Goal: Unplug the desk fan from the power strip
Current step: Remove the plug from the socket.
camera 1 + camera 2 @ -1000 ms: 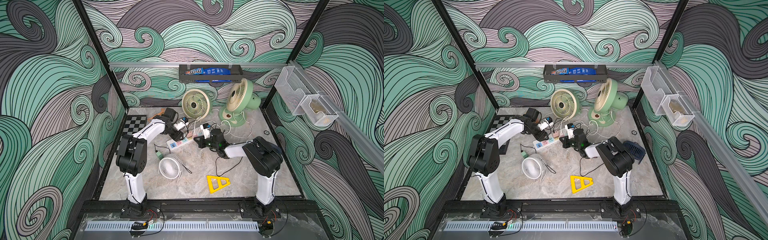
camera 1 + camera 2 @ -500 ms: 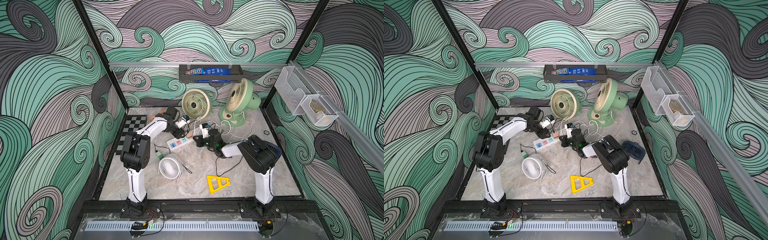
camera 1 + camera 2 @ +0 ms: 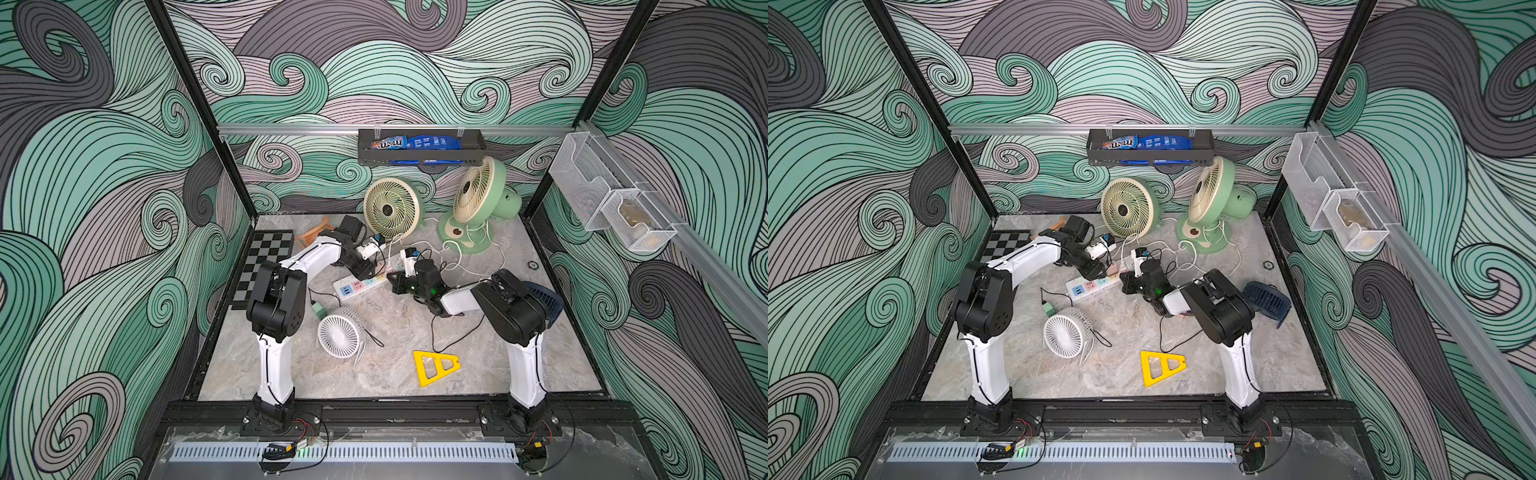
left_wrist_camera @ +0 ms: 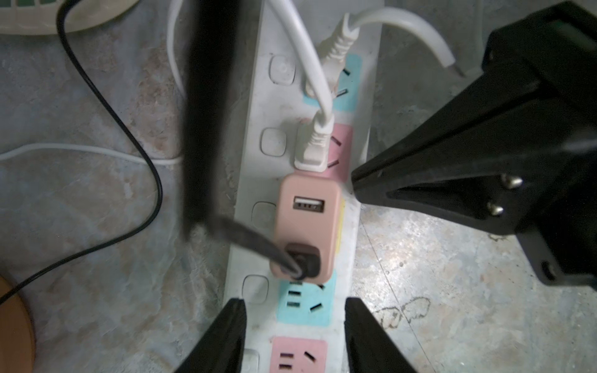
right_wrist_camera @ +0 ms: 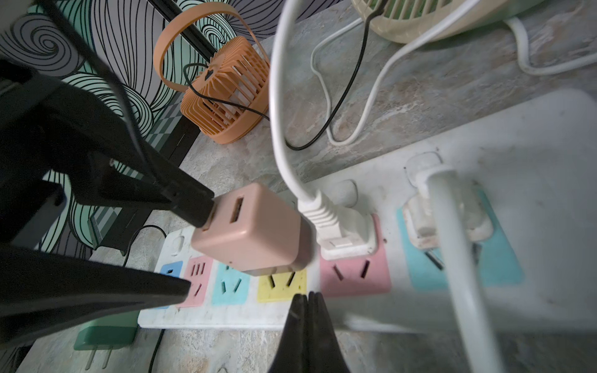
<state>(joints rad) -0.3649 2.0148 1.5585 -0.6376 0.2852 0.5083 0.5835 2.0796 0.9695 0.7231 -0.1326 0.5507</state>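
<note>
The grey marbled table (image 3: pixel 395 328) carries a power strip (image 3: pixel 361 286) near its middle, lying at a slant. A cream fan (image 3: pixel 390 208) and a green fan (image 3: pixel 478 195) stand at the back, and an orange fan (image 3: pixel 311 237) sits beside a checkerboard (image 3: pixel 266 262) at the back left. A white fan (image 3: pixel 338 334) lies in front of the strip with a green plug (image 3: pixel 319 309) just beside it. A yellow triangle (image 3: pixel 420 368) lies nearer the front and a blue fan (image 3: pixel 1266 301) is at the right. Cords (image 4: pixel 80 148) trail across the surface.

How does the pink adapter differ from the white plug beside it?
The pink adapter is a boxy block with USB ports, one holding a black cable; the white plug is slim, with a white cord. The adapter sits on the yellow socket; the plug sits in a pink socket. Both are in the power strip.
</note>
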